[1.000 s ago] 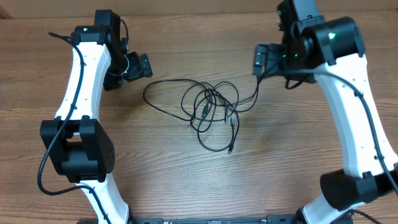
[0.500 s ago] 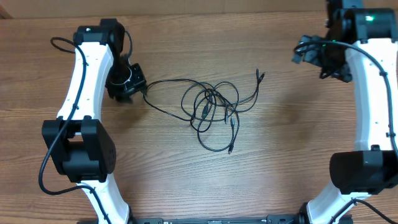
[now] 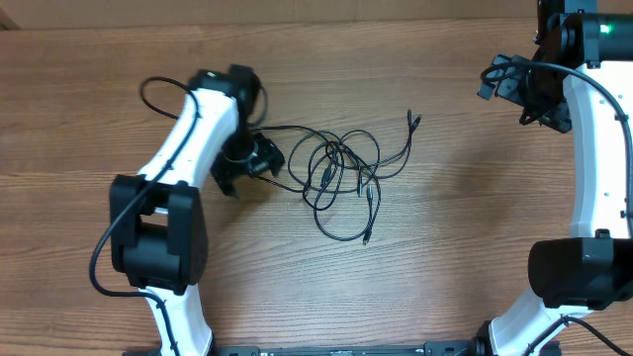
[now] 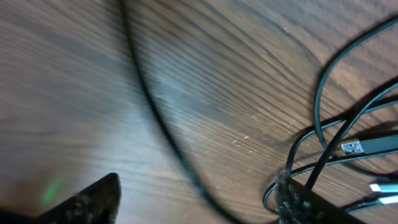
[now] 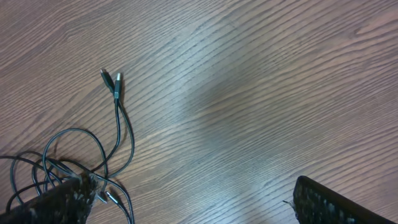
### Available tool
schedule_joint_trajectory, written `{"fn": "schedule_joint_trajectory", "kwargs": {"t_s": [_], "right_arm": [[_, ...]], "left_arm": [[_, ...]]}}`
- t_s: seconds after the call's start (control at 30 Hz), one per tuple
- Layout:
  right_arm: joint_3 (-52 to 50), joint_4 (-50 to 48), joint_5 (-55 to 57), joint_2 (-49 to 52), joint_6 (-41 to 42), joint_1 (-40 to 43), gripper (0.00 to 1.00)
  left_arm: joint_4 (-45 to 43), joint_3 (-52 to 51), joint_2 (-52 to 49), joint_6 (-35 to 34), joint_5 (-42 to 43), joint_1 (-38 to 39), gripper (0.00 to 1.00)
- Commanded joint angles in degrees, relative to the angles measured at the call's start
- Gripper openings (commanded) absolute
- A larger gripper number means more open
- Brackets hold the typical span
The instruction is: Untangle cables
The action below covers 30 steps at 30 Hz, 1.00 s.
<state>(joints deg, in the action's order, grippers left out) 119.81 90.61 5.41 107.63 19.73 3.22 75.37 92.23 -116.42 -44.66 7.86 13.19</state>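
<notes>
The cables point(image 3: 341, 168) lie as thin black cords looped together on the wooden table, with two plug ends point(image 3: 412, 121) pointing to the back right and another plug end point(image 3: 367, 237) at the front. My left gripper point(image 3: 252, 163) is low over the left loop of the tangle. In the left wrist view it point(image 4: 199, 208) is open with one blurred strand running between its fingers, and more cables point(image 4: 323, 106) with silvery plugs lie to the right. My right gripper point(image 3: 504, 84) is open and empty, far right of the tangle. The right wrist view shows its open fingers point(image 5: 196, 205), the cables point(image 5: 81, 155) and two plug ends point(image 5: 112, 79).
The wooden table point(image 3: 455, 227) carries only the cables and the two white arms. The left arm point(image 3: 188, 129) reaches in from the front left, the right arm point(image 3: 603, 148) stands along the right edge.
My right gripper stayed open and moved to the far right. My left gripper has swung right and down onto the tangle's left loop.
</notes>
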Motion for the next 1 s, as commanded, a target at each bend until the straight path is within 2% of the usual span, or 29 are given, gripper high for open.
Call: {"fn": "schedule_joint_trajectory", "kwargs": {"t_s": [0.0, 0.03, 0.1, 0.13, 0.2, 0.27, 0.4, 0.5, 0.7, 0.87, 0.97], "right_arm": [[0.15, -0.31, 0.55, -0.11, 0.44, 0.00, 1.00], [0.15, -0.31, 0.55, -0.11, 0.44, 0.00, 1.00], [0.15, -0.31, 0.55, -0.11, 0.44, 0.00, 1.00], [0.15, -0.31, 0.55, -0.11, 0.44, 0.00, 1.00], [0.15, -0.31, 0.55, -0.11, 0.44, 0.00, 1.00], [0.15, -0.31, 0.55, -0.11, 0.44, 0.00, 1.00], [0.15, -0.31, 0.55, -0.11, 0.44, 0.00, 1.00], [0.15, -0.31, 0.55, -0.11, 0.44, 0.00, 1.00], [0.15, -0.31, 0.55, -0.11, 0.44, 0.00, 1.00], [0.15, -0.31, 0.55, -0.11, 0.44, 0.00, 1.00], [0.15, -0.31, 0.55, -0.11, 0.44, 0.00, 1.00]], "left_arm": [[-3.39, -2.12, 0.48, -3.15, -0.74, 2.47, 0.66], [-3.87, -2.10, 0.48, -3.10, -0.74, 2.91, 0.56], [-4.28, -1.49, 0.52, -0.90, -0.55, 3.34, 0.07], [-3.91, -0.42, 0.52, 2.05, 0.28, 3.30, 0.04], [-1.68, 5.73, 0.79, 12.00, 3.52, 2.12, 0.04], [2.34, 15.47, 1.20, 15.98, 3.54, 1.09, 0.04], [6.45, 33.38, 2.36, 18.36, 3.58, 0.31, 0.04], [6.08, 47.15, 3.54, 20.59, 3.61, 0.50, 0.04], [-4.48, 68.70, 5.84, 25.90, 3.56, 1.97, 0.04], [-16.00, 78.55, 7.63, 25.86, 3.56, 1.99, 0.04], [-19.67, 81.81, 8.41, 25.88, 3.56, 1.99, 0.04]]}}
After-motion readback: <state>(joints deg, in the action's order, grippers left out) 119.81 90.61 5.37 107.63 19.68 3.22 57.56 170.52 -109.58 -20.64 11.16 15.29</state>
